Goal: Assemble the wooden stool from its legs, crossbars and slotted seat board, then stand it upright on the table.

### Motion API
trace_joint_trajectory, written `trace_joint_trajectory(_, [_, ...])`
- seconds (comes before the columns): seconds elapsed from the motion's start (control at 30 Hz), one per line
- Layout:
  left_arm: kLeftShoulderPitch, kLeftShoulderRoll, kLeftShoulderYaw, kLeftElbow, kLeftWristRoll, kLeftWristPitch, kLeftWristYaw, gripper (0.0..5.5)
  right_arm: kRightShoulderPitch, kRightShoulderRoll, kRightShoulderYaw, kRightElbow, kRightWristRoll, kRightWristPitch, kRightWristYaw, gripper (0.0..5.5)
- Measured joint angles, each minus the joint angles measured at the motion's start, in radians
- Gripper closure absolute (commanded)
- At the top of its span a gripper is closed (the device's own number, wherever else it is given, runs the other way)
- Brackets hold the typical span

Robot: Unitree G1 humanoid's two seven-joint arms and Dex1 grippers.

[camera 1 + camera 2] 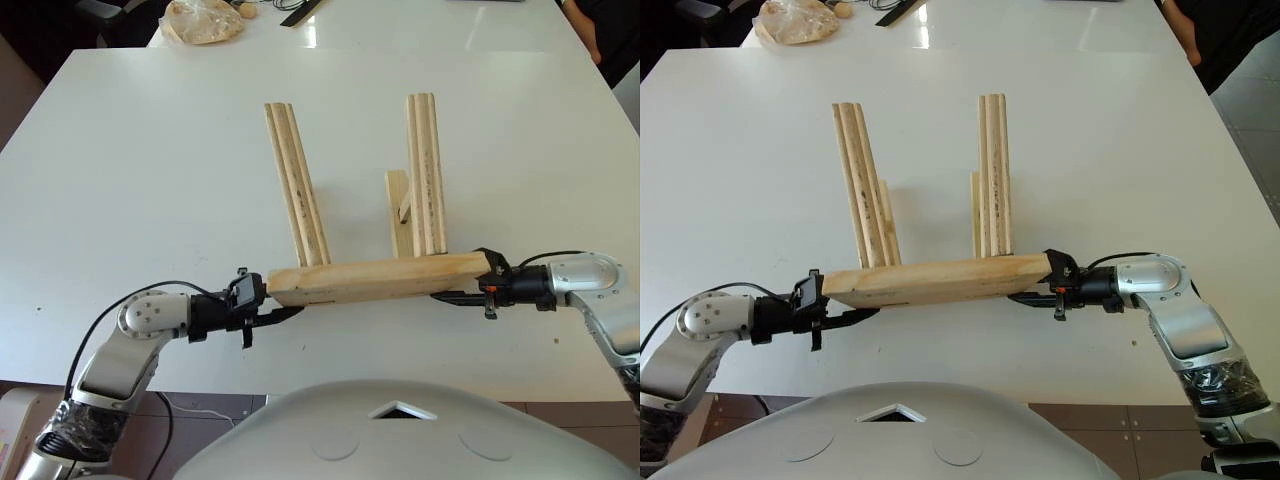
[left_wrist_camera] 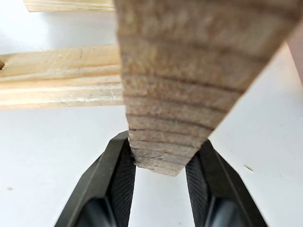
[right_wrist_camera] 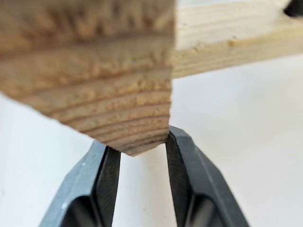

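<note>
2 grippers: the left gripper (image 1: 272, 298) is clamped on the left end of the seat (image 1: 375, 278), and the right gripper (image 1: 478, 278) is clamped on the right end.
Grip: thin. In the wrist views each pair of fingers (image 2: 118, 175) pinches just 1 corner of the end grain, not the full thickness.
Stool: it lies on its side near the front edge of the table (image 1: 150, 180). The seat is on edge toward the robot, and the left legs (image 1: 297, 185) and right legs (image 1: 426, 175) point away. A crossbar (image 1: 400, 210) sits beside the right pair.
Stage: it looks assembled, so I judge that only tipping it upright remains.
Risk 1: the seat could pivot or slip out of the pads as it turns, because a corner gives them little flat wood to hold.
Risk 2: if 1 arm rises or turns ahead of the other, the seat could twist. That would lever the legs in their slots and could pull a joint loose.
Risk 3: the leg tips could skid on the glossy top instead of planting, so the stool slides away rather than rotating.
Risk 4: the seat is close to the front edge, so a drop here could send the stool off the table.
Unclear: I cannot tell whether the seat's lower edge touches the table or hangs just above it.
</note>
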Motion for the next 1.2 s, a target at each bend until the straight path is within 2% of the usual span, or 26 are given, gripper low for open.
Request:
trace_joint_trajectory(0.07, [-0.048, 0.029, 0.043, -0.071, -0.08, 0.13, 0.002, 4.12, -0.003, -0.019, -0.07, -0.091, 0.087, 0.164, -0.037, 4.2])
trace_joint_trajectory(0.2, [-0.129, 0.1, 0.092, -0.127, -0.237, 0.275, -0.018, 4.12, -0.041, -0.087, -0.146, -0.137, 0.243, 0.344, -0.021, 4.2])
trace_joint_trajectory(0.4, [-0.217, 0.197, 0.108, -0.112, -0.549, 0.467, -0.029, 4.12, -0.109, -0.247, -0.154, -0.078, 0.535, 0.565, 0.029, 4.2])
trace_joint_trajectory(0.53, [-0.353, 0.271, 0.106, -0.028, -0.817, 0.567, 0.005, 4.12, -0.218, -0.351, -0.129, 0.021, 0.776, 0.659, 0.033, 4.2])
trace_joint_trajectory(0.73, [-0.736, 0.334, 0.011, 0.242, -1.189, 0.876, 0.058, 4.14, -0.507, -0.434, 0.033, 0.261, 1.1, 0.924, 0.051, 4.2])
trace_joint_trajectory(0.9, [-1.066, 0.339, -0.134, 0.566, -1.34, 1.155, 0.124, 4.14, -0.832, -0.401, 0.243, 0.529, 1.254, 1.079, 0.04, 4.23])
trace_joint_trajectory(1.0, [-1.183, 0.342, -0.202, 0.712, -1.396, 1.255, 0.142, 4.14, -0.984, -0.36, 0.327, 0.676, 1.32, 1.123, 0.021, 4.23])
trace_joint_trajectory(1.1, [-1.291, 0.393, -0.345, 0.818, -1.476, 1.351, 0.11, 4.14, -1.173, -0.3, 0.465, 0.868, 1.383, 1.17, 0.002, 4.23])
trace_joint_trajectory(1.2, [-1.348, 0.492, -0.512, 0.805, -1.549, 1.411, 0.022, 4.14, -1.285, -0.272, 0.616, 0.949, 1.469, 1.188, 0.005, 4.23])
